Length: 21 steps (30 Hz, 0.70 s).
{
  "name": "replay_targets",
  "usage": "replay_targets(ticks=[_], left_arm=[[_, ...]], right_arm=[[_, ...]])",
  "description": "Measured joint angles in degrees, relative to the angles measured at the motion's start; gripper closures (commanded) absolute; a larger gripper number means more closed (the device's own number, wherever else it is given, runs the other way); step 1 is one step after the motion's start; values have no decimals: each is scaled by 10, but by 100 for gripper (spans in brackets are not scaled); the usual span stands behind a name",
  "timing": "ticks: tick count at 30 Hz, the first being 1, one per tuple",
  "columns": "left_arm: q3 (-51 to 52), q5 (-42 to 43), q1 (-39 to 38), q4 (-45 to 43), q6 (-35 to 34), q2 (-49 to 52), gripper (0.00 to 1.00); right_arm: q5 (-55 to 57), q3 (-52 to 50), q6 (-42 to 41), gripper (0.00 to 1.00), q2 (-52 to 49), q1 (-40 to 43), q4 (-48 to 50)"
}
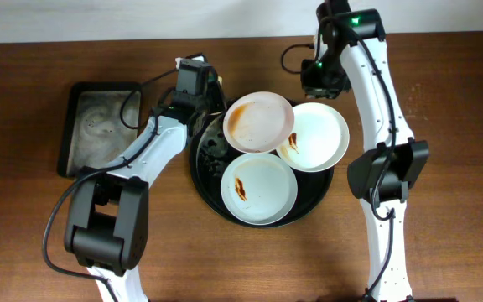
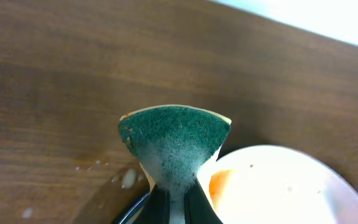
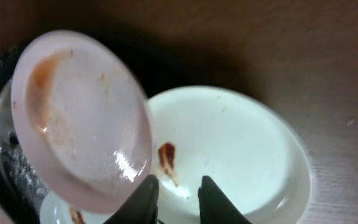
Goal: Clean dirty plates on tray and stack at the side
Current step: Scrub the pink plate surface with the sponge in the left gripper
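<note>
The left gripper (image 2: 176, 200) is squeezing a green sponge (image 2: 174, 140) at the upper left of the tray (image 1: 198, 174), where a tilted plate (image 1: 258, 122) is leaning on two dirty plates (image 1: 259, 189) and risking a slide, since I cannot tell whether the right gripper (image 3: 176, 196) is gripping it.

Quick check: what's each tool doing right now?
Left tool: closed on the green sponge.
Right tool: open, fingertips apart, nothing between them.
</note>
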<state>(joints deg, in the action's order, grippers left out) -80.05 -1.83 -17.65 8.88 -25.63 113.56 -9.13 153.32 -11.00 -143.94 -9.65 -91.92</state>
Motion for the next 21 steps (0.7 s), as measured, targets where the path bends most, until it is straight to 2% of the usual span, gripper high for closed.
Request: replay_targets(ticks=[4,8,13,16,19,21], left_arm=[[0,-2,0,7,6,0,99],[0,-2,0,8,10,0,99],[0,-2,0,9,12,0,99],[0,-2,0,10,12,0,99],[0,-2,0,10,12,0,99],[0,-2,0,9,12,0,99]], right_arm=[[-46,-75,24,73,0,-3,11],[-78,-132,33,64,0,-7,53],[-86,-189,35,64,0,-21,99],[-85,-217,34,78,0,-23,119],[-86,-217,27,86,0,-23,136],[-85,-217,23,96,0,-23,146]])
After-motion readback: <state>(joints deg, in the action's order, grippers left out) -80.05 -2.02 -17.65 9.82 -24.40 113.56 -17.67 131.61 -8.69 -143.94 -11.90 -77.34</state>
